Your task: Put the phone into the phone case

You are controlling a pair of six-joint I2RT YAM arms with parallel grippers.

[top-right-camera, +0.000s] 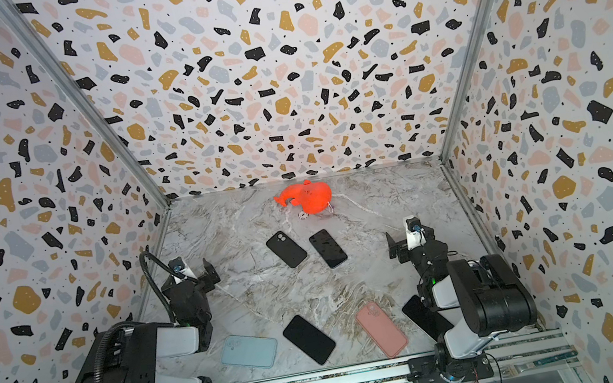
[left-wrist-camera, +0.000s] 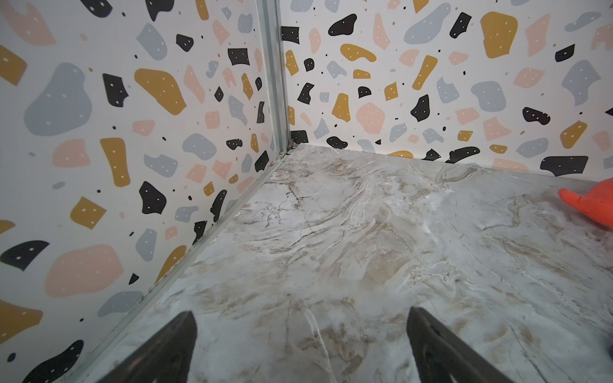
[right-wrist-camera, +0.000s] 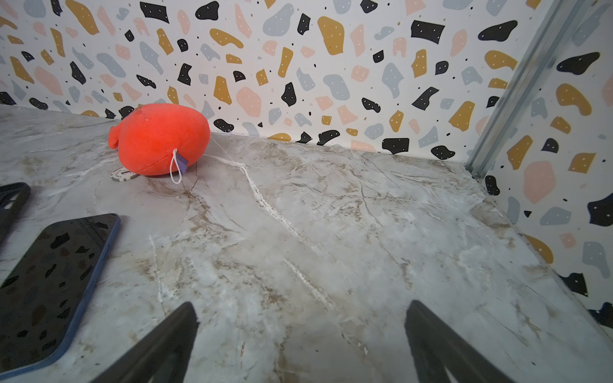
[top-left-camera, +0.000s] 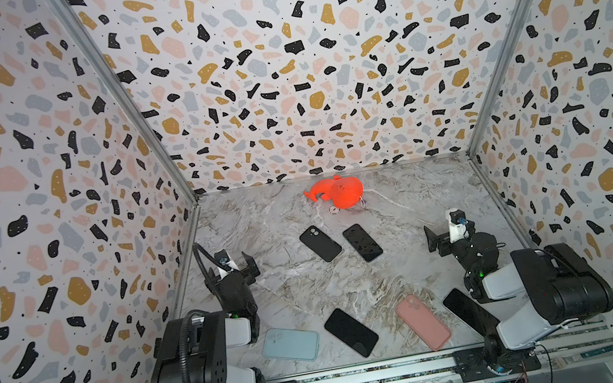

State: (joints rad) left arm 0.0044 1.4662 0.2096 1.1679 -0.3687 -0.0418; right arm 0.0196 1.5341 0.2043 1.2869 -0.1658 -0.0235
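Three dark phones lie flat on the marble table (top-left-camera: 291,287): one with a blue edge (top-left-camera: 362,242) (right-wrist-camera: 49,282) at mid table, one (top-left-camera: 350,332) near the front, one (top-left-camera: 469,310) partly under the right arm. Three phone cases also lie there: black (top-left-camera: 320,243) (right-wrist-camera: 11,202) beside the blue-edged phone, light blue (top-left-camera: 290,344) at the front left, pink (top-left-camera: 423,321) at the front right. My left gripper (top-left-camera: 249,263) (left-wrist-camera: 301,311) is open over bare table on the left. My right gripper (top-left-camera: 432,236) (right-wrist-camera: 300,302) is open over bare table, right of the blue-edged phone.
An orange plush toy (top-left-camera: 338,191) (right-wrist-camera: 159,139) (left-wrist-camera: 590,205) with a string loop and a tag lies near the back wall. Patterned walls enclose the table on the left, back and right. Both arm bases stand on the rail (top-left-camera: 369,376) along the front edge.
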